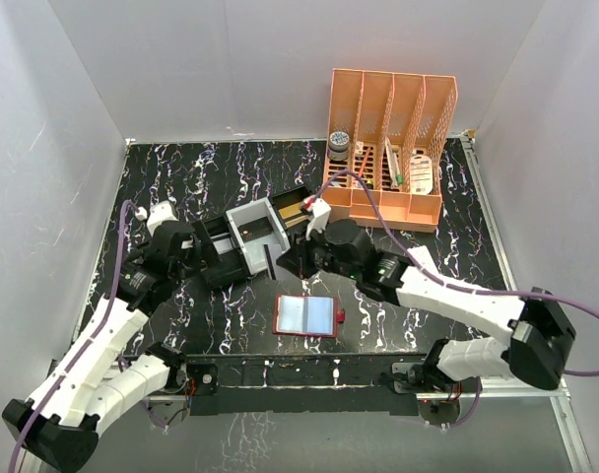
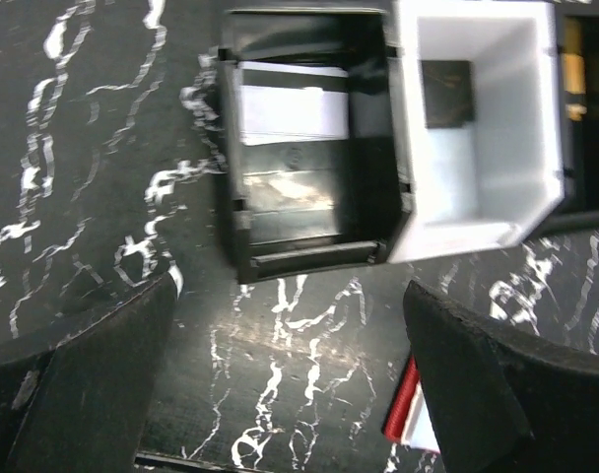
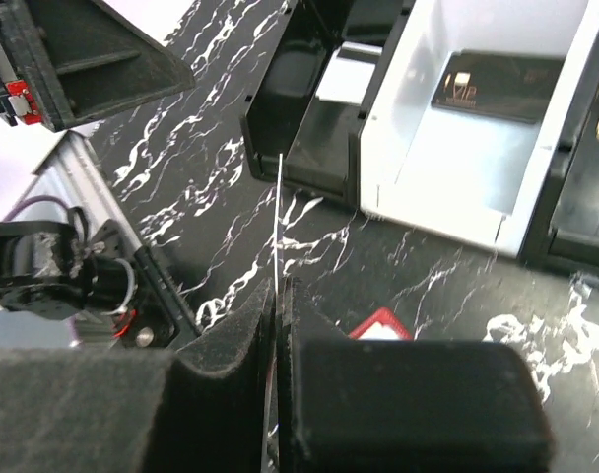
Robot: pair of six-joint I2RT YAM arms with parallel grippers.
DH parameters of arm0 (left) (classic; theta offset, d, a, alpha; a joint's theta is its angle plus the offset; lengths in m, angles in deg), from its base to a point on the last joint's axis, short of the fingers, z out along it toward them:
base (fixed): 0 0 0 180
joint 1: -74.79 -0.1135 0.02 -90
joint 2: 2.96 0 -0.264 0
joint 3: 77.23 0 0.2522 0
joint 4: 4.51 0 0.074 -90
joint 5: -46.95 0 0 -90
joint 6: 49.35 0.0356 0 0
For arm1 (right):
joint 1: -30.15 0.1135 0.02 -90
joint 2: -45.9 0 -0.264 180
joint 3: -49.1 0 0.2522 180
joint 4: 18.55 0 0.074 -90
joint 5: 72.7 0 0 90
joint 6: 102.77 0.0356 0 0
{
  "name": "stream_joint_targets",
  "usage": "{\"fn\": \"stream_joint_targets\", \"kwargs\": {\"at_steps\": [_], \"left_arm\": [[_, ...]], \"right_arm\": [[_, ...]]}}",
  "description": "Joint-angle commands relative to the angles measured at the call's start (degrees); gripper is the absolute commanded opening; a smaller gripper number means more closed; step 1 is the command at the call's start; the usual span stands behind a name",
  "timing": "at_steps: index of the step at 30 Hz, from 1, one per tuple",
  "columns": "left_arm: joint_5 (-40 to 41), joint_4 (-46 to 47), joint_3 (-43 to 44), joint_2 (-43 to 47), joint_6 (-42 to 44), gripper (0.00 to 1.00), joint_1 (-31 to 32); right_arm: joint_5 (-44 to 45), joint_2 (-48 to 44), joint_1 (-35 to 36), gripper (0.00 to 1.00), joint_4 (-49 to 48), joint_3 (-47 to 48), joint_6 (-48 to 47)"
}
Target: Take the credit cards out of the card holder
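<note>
The red card holder [image 1: 283, 317] lies open on the table in front of the arms, with a pale blue credit card [image 1: 307, 314] flat on it. Its red corner shows in the wrist views [image 2: 402, 402] [image 3: 381, 321]. My right gripper [image 1: 280, 258] [image 3: 281, 288] is shut on another thin credit card [image 3: 279, 212], held upright and edge-on [image 1: 268, 261] well above the table, near the black tray. My left gripper [image 1: 216, 264] [image 2: 290, 394] is open with nothing between its fingers, well above the table at the tray's near edge.
A black compartmented tray [image 1: 213, 268] [image 2: 299, 222] with a grey insert [image 1: 255, 212] [image 2: 477, 197] stands behind the grippers. A dark card [image 3: 497, 84] lies in the insert, a white one [image 2: 290, 108] in a black compartment. An orange organizer [image 1: 388, 148] stands at the back right.
</note>
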Motion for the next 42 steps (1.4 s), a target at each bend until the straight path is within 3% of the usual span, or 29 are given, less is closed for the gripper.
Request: {"fn": "stream_joint_targets", "kwargs": {"at_steps": [1, 6, 11, 24, 33, 42], "left_arm": [[1.1, -5.7, 1.5, -0.6, -2.0, 0.99, -6.8], [-7.1, -7.8, 1.8, -2.6, -0.8, 0.99, -20.4], [-10.0, -10.9, 5.8, -4.2, 0.8, 0.99, -31.6], [-8.9, -12.0, 6.3, 0.1, 0.9, 0.99, -32.3], [-10.7, -13.5, 4.9, 1.8, 0.4, 0.99, -32.3], [-4.0, -15.6, 8.4, 2.1, 0.8, 0.99, -32.3]], "right_arm": [[6.3, 5.4, 3.3, 0.00, -6.6, 6.9, -12.7], [7.8, 12.2, 6.1, 0.00, -15.3, 11.0, -24.6], [5.2, 21.8, 7.0, 0.00, -21.4, 15.9, -35.7], [7.4, 42.7, 7.7, 0.00, -21.5, 33.3, -48.7], [10.7, 51.1, 7.9, 0.00, -20.1, 39.8, -56.3], [13.1, 58.3, 8.0, 0.00, -18.2, 45.7, -60.1]]}}
